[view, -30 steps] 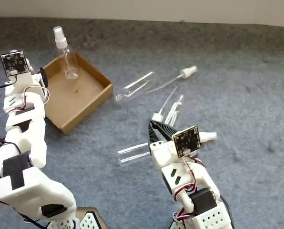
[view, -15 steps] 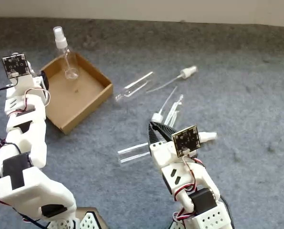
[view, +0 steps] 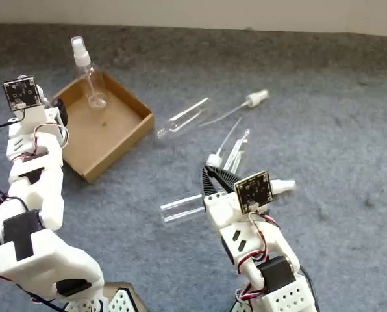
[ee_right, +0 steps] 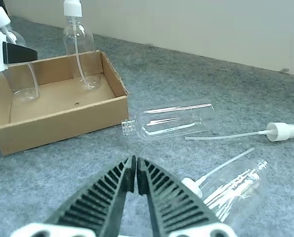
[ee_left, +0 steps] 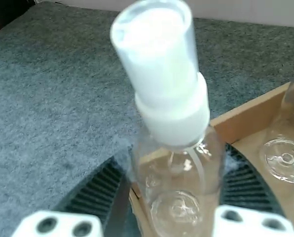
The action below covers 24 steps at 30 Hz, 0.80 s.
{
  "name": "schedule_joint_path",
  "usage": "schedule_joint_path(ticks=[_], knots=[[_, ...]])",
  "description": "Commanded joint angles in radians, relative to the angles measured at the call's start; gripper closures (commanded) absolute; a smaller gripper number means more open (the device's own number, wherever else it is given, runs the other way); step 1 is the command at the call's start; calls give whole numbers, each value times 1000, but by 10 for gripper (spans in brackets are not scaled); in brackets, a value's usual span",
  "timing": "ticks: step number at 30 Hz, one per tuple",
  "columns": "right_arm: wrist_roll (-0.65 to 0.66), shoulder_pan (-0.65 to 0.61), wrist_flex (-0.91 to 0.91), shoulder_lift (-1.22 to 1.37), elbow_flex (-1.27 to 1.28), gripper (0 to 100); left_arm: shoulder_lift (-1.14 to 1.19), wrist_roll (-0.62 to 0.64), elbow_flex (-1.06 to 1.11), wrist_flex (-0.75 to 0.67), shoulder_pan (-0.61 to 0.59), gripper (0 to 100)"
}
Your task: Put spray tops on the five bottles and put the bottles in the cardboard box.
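Left fingers sit at upper left of the high view, clamped on the held bottle, one finger each side. The held bottle is clear, upright and fitted with a white spray top. It sits at the left wall of the cardboard box; can't tell if its base touches the box floor.

The standing bottle, also capped, is upright inside the box at the far corner, top of frame.

Right fingers are pressed together with nothing between them, lower centre of the high view, well above the grey worktop.

The bare bottle has no top and lies on its side right of the box, mid frame. The loose spray top, with its long tube, lies right of that.

The slanted bottle lies just ahead of the right fingers, with a second top just beside it; can't tell if it is fitted. The near bottle lies on its side just left of the right arm.
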Motion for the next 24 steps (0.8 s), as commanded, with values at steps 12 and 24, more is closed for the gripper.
schedule_joint_path(ticks=[12, 24], knots=[[12, 13, 4, -1, 134, 995, -22, -5, -2, -6, -2, 742], [12, 13, 4, -1, 134, 995, -25, -5, -1, -5, -2, 737]])
